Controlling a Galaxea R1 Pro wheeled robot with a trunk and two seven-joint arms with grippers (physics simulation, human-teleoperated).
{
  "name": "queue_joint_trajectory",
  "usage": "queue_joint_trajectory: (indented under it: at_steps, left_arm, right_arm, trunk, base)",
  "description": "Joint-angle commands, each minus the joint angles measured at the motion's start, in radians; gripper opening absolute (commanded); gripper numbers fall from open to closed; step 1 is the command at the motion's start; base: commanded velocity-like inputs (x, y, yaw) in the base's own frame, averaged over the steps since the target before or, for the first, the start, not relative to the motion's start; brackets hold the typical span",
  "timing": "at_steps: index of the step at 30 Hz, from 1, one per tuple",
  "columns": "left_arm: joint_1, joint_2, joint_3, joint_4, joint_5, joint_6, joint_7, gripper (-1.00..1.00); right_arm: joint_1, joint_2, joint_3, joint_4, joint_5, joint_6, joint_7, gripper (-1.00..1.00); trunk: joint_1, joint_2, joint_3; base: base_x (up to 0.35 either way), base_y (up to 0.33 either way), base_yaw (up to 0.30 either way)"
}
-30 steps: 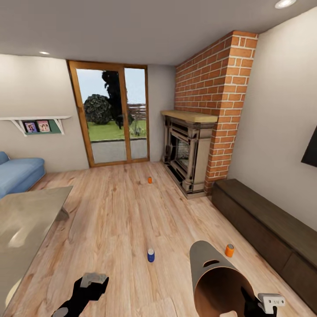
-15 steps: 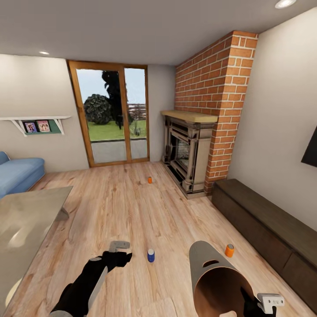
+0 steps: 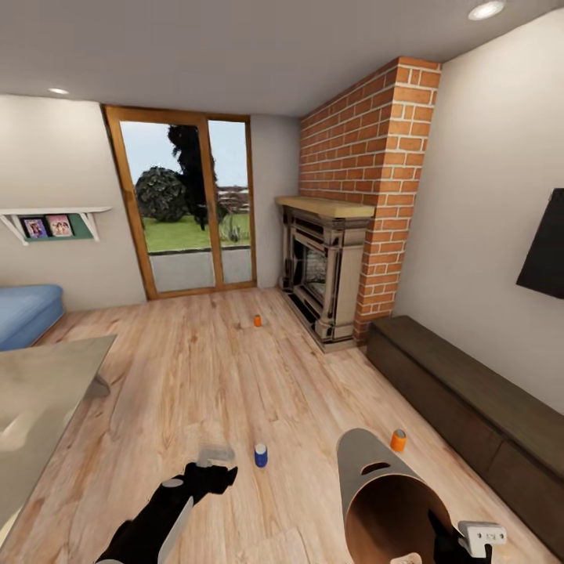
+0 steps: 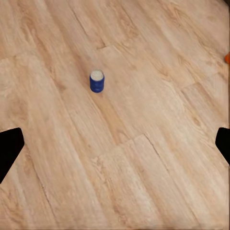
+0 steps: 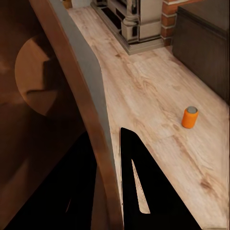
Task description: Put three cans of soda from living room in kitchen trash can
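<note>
On the light wood floor of the living room, the blue soda can [image 3: 260, 455] stands upright just right of my left gripper [image 3: 213, 460]. In the left wrist view that can [image 4: 97, 81] lies ahead of the open left gripper [image 4: 115, 146], well apart from it. An orange can [image 3: 399, 440] stands beside the tash can [image 3: 384, 489], and a second orange can [image 3: 257, 320] sits far off near the fireplace. My right gripper [image 3: 464, 540] holds the grey bin tilted, its tan inside facing me. The right wrist view has the right gripper [image 5: 105, 136] shut on the bin's rim [image 5: 84, 86], with the near orange can [image 5: 189, 117] beyond.
A long dark bench [image 3: 462, 407] runs along the right wall under a black screen [image 3: 544, 254]. The fireplace [image 3: 325, 274] and brick chimney [image 3: 376, 180] stand ahead on the right. A grey table [image 3: 39, 399] and a blue sofa [image 3: 23, 313] sit on the left.
My left arm has reached forward toward the blue can. The whole head view has since shifted, so the camera moved. The right gripper keeps its hold on the bin.
</note>
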Motion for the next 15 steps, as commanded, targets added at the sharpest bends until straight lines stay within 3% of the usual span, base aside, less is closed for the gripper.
queue_joint_trajectory:
  at_steps: [1, 10, 15]
  left_arm:
    - [0.0, 0.0, 0.0, 0.028, 0.001, -0.011, 0.0, 1.0]
    - [0.0, -0.001, -0.003, 0.081, 0.003, -0.034, 0.0, 1.0]
    - [0.0, 0.0, -0.008, 0.087, -0.003, -0.058, -0.003, 1.0]
  right_arm:
    - [-0.001, 0.0, -0.001, -0.002, -0.008, 0.001, 0.006, -1.0]
    - [-0.002, 0.0, -0.002, -0.002, -0.006, 0.0, 0.006, -1.0]
    - [-0.002, 0.001, -0.001, -0.002, -0.006, -0.003, 0.008, -1.0]
  trunk:
    - [0.0, 0.0, 0.0]
    - [0.0, 0.0, 0.0]
    - [0.0, 0.0, 0.0]
  base:
    - [0.0, 0.0, -0.238]
    - [0.0, 0.0, -0.243]
    - [0.121, 0.082, -0.061]
